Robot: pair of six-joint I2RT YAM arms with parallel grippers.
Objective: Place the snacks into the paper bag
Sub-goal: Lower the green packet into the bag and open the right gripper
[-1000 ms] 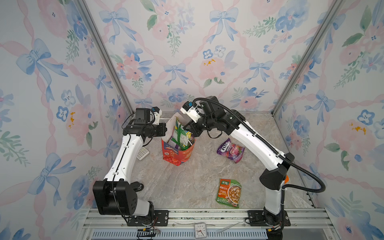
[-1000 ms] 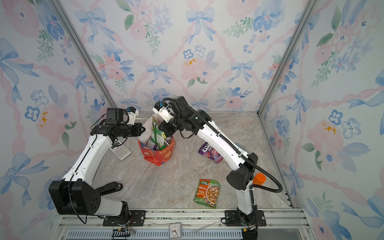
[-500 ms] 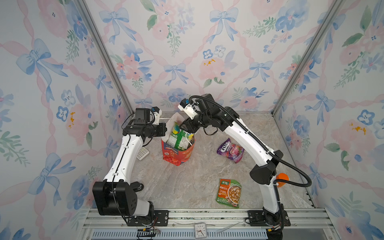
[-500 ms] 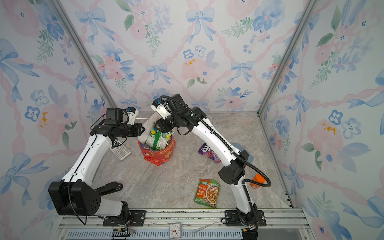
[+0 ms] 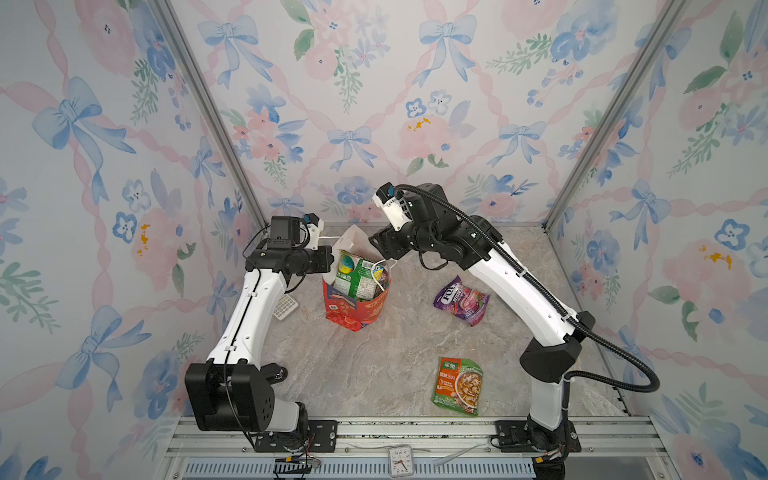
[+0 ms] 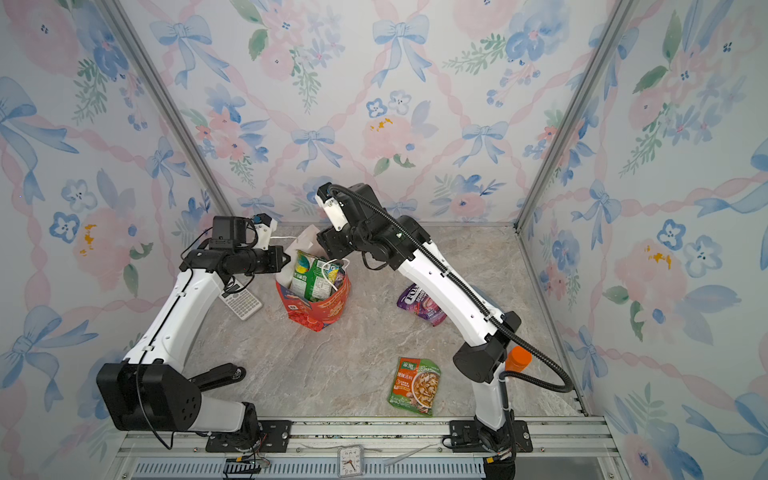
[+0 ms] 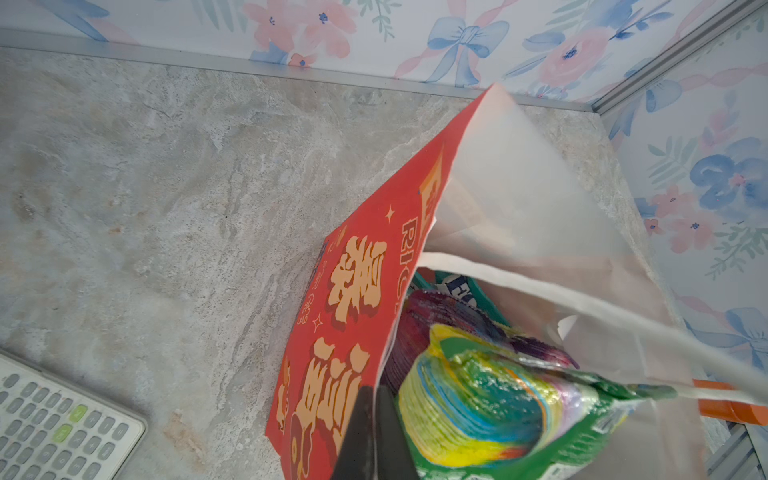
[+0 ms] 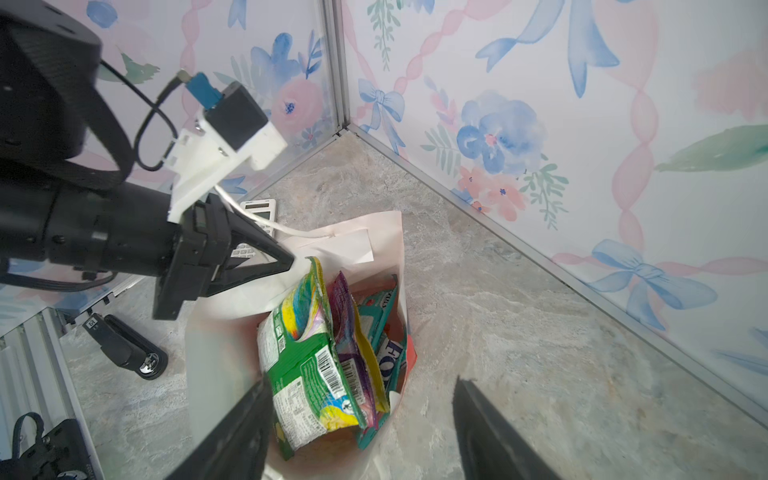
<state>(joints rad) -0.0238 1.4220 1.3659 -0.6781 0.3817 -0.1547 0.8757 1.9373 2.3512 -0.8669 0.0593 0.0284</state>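
In the right wrist view, the right jaws hang apart while the left jaws pinch the partly filled paper bag, which I reckon topples if they let go.

Red-and-gold paper bag, green rainbow-swirled packet, purple packet, floral walls

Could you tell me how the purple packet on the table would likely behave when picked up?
The purple packet looks crinkled and thin, so it will probably flop rather than stay stiff. Its glossy film may slip in the jaws. Lying flat, it should slide, not roll.
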